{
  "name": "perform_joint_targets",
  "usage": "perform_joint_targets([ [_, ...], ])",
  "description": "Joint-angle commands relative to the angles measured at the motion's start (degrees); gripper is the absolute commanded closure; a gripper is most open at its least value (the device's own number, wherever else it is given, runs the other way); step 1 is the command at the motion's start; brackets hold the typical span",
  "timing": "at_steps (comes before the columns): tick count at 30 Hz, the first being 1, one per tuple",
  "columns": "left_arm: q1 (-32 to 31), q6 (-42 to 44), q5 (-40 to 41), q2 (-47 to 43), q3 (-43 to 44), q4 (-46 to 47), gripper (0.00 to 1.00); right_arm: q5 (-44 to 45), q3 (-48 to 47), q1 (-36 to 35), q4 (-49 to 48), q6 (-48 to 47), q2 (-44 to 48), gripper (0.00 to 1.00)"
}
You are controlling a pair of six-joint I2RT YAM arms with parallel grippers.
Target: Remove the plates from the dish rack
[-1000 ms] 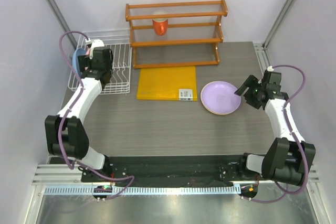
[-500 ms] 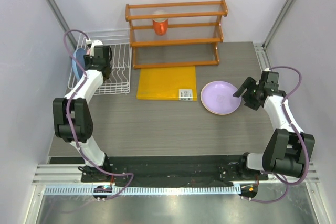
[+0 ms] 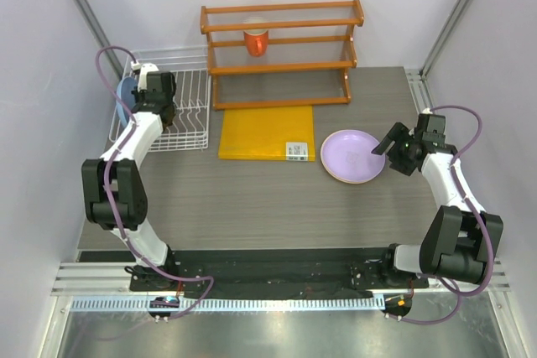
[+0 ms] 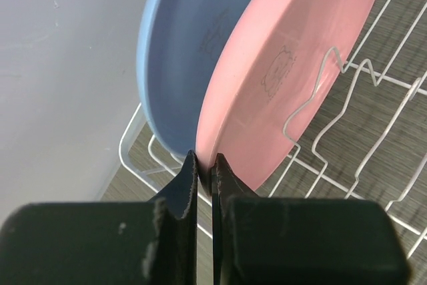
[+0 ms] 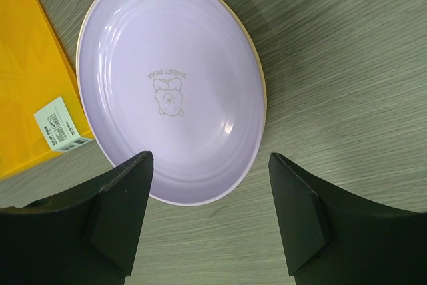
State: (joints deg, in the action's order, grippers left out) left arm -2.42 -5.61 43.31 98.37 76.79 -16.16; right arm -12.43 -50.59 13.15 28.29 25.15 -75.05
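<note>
The left gripper (image 4: 205,168) is pinched on the pink plate's (image 4: 287,65) rim. That plate stands on edge in the rack (image 4: 373,138) against the blue plate (image 4: 187,45). The right gripper (image 5: 210,211) hangs spread wide over the lilac plate (image 5: 173,85), which is stacked on the peach plate (image 5: 261,91) on the worktop (image 5: 333,65).

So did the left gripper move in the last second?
Yes. In the top view the left gripper shifted slightly toward the far-left corner of the dish rack, and it is now shut on the pink plate at its rim.
</note>
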Motion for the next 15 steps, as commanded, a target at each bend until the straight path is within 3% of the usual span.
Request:
perform_joint_targets([
  [1, -0.66, -1.16, -0.16, -5.46, 0.90, 2.37, 1.00, -0.93, -0.39, 0.12, -1.49, -0.89, 0.60, 0.25],
  [6, -2.15, 0.15, 2.38, -8.19, 0.90, 2.71, 1.00, -0.58, -0.21, 0.12, -1.40, -1.06, 0.60, 0.25],
  [10, -6.09, 6.80, 11.06, -7.93, 0.55, 6.13, 1.00, -0.58, -0.13, 0.12, -1.31, -1.15, 0.69, 0.25],
  [15, -8.30, 8.24, 14.96, -8.72, -1.29, 8.96, 1.00, -0.32, -0.21, 0.12, -0.96, -1.42, 1.74, 0.25],
])
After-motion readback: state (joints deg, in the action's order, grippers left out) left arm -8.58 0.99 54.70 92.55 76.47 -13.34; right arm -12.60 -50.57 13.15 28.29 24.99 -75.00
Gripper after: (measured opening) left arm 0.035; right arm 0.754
